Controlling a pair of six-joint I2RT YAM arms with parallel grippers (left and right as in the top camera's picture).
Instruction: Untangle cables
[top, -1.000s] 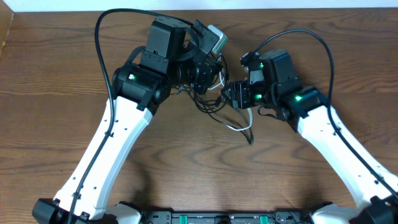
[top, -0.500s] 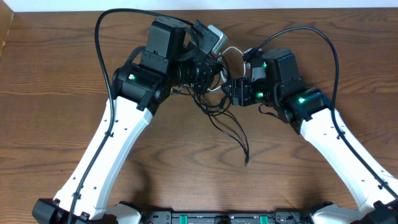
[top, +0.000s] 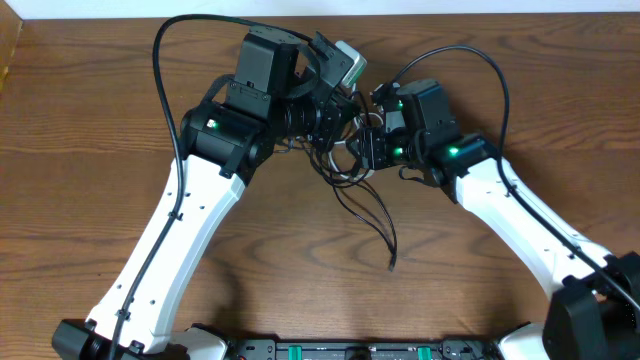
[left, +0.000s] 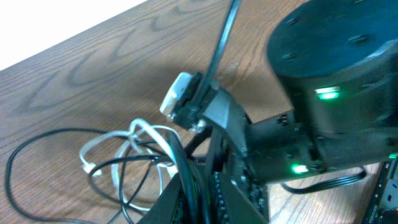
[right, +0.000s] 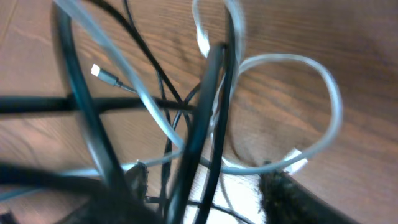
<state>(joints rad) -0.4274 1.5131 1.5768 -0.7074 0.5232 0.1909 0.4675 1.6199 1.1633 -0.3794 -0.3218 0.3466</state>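
Note:
The cables (top: 345, 165) are a tangle of thin black and white cords between my two grippers at the back middle of the table. One black strand (top: 385, 235) trails toward the front and ends in a small plug. My left gripper (top: 336, 125) is shut on black cables (left: 198, 190); a white cable (left: 134, 134) loops on the wood just beyond it. My right gripper (top: 366, 150) is right next to the tangle. Its fingers (right: 208, 186) stand apart, with black cables (right: 205, 106) and a white loop (right: 311, 62) running between and in front of them.
The thick black robot cables (top: 160, 70) arch over both arms. My right arm's body (left: 329, 93) fills the right of the left wrist view. The wooden table (top: 80, 180) is bare to the left, right and front of the tangle.
My right gripper has moved left, closer to the left gripper. The white strand that hung below it is drawn up into the tangle, and a black strand now trails toward the front.

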